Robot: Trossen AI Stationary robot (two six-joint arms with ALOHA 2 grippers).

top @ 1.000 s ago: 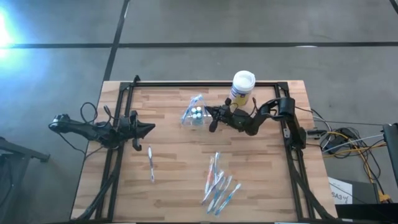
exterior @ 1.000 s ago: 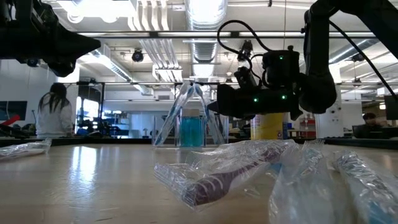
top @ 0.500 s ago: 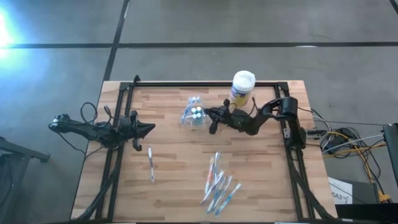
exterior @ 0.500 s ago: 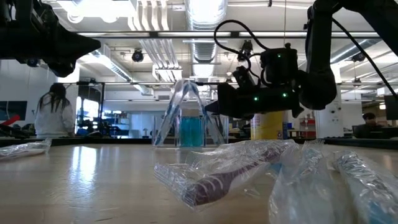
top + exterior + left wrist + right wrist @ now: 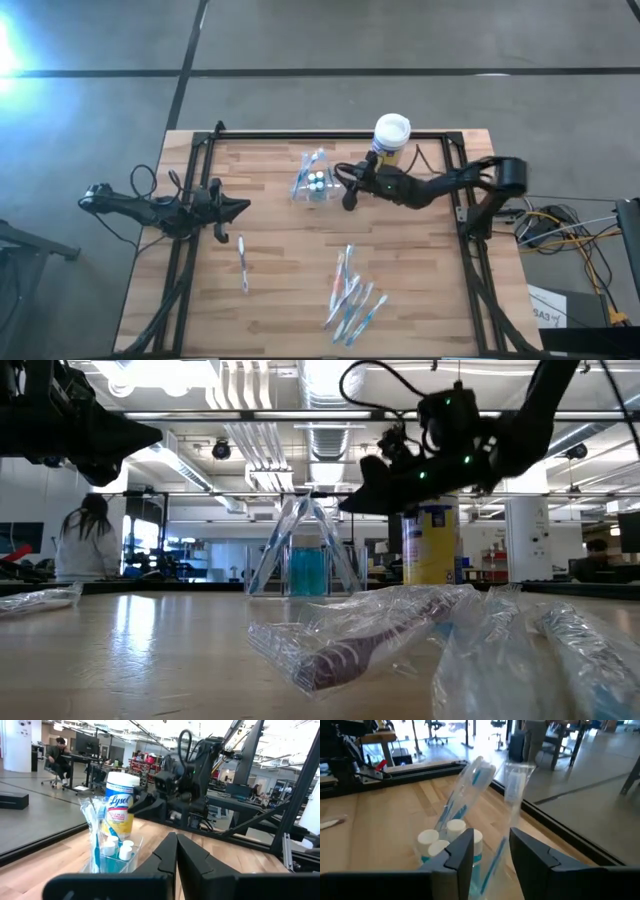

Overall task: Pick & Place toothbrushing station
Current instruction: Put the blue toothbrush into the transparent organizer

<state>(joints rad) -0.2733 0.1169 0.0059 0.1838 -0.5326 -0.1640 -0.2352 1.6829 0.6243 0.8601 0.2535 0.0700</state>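
The toothbrushing station (image 5: 313, 183) is a clear plastic holder with small bottles of blue liquid in it. It stands on the table at the far middle, with wrapped toothbrushes (image 5: 470, 780) leaning up out of it and small white caps (image 5: 456, 826) inside. It also shows in the low view (image 5: 305, 565) and the left wrist view (image 5: 112, 852). My right gripper (image 5: 346, 188) hovers open just to its right, above table height (image 5: 352, 500), touching nothing. My left gripper (image 5: 240, 207) waits shut at the table's left, pointing level at the holder (image 5: 176, 855).
A yellow-and-blue canister with a white lid (image 5: 390, 140) stands behind my right gripper at the far edge. Several wrapped toothbrushes (image 5: 352, 295) lie near the front middle, and a single one (image 5: 243, 262) lies front left. Black frame rails (image 5: 330, 134) border the table.
My right gripper has risen beside the holder, and its arm has stretched out flatter behind it. The holder and its toothbrushes stand where they were.
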